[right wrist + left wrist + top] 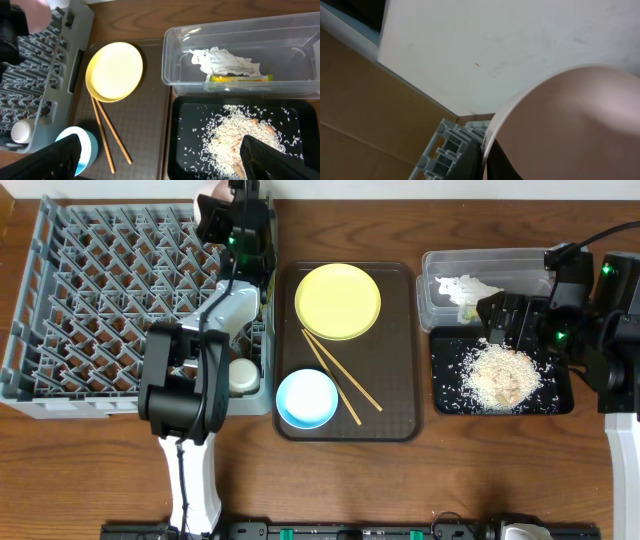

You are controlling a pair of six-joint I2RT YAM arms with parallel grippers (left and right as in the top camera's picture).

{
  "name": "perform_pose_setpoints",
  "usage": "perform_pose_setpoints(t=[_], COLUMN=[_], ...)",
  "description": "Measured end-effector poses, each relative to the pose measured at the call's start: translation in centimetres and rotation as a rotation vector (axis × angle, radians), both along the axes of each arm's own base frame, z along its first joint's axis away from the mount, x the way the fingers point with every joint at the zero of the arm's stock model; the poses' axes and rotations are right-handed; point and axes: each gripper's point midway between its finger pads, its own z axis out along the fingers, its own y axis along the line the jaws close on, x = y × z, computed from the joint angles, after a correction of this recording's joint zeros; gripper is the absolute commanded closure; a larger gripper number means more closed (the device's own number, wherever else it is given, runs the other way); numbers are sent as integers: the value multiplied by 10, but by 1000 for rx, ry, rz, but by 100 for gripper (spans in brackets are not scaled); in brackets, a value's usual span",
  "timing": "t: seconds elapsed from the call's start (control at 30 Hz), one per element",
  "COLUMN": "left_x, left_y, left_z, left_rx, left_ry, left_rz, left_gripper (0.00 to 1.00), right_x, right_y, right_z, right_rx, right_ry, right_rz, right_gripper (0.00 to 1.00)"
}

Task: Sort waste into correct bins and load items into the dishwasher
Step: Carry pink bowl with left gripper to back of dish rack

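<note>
My left gripper (485, 162) pinches the pink bowl (570, 125) by its rim above the far right corner of the grey dish rack (100, 290), toward the table's far edge. My right gripper (160, 147) hangs spread wide over the rice crumbs (240, 137) in the black tray (187, 117), near the right edge. The small cup (243, 375) sits in the rack.

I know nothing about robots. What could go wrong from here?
1. The left gripper seems to hold the pink bowl by its rim over the far corner of the dish rack; it could slip or land outside.
2. The chopsticks lie flat on the brown tray; being thin, they may be hard to pinch.
</note>
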Motion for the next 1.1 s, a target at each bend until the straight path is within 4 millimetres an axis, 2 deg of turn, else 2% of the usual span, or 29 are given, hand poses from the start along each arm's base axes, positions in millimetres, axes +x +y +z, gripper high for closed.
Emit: perform_pose_setpoints(t=[0.47,0.67,0.87,1.1], left_x=[2,6,7,5], left_y=[6,9,10,9], left_z=[5,-12,-10,-17], left_rx=[-10,-5,-8,1], left_ry=[-46,-30,-44,-4], left_rz=[5,7,6,15], left_gripper=[93,93,93,92], right_x=[0,0,0,0], right_y=[0,0,0,0], right_z=[0,0,0,0], right_rx=[0,0,0,0], right_ry=[3,3,3,3], right_rz=[0,0,0,0], right_gripper=[1,1,1,1])
